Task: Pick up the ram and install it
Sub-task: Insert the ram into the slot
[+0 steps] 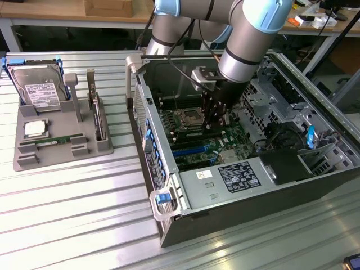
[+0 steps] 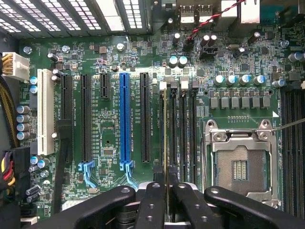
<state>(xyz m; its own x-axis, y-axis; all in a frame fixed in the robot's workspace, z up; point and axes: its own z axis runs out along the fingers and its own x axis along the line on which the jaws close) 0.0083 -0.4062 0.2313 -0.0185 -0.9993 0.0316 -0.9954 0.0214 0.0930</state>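
One thin green ram stick [image 2: 165,129] is clamped in the black gripper [image 2: 166,193]; any tilt over the black memory slots [image 2: 183,133] could jam it.

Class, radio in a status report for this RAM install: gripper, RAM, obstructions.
Gripper shut on ram. Ram edge-on over the memory slots near the empty CPU socket. No obstruction seen at slots.

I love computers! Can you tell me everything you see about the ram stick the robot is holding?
The ram shows edge-on in the wrist view: a long, very thin board with a greenish-yellow edge. The gripper clamps it between its black fingers. It stands on edge, lined up along the black memory slots beside the empty processor socket. Whether it is seated cannot be seen.
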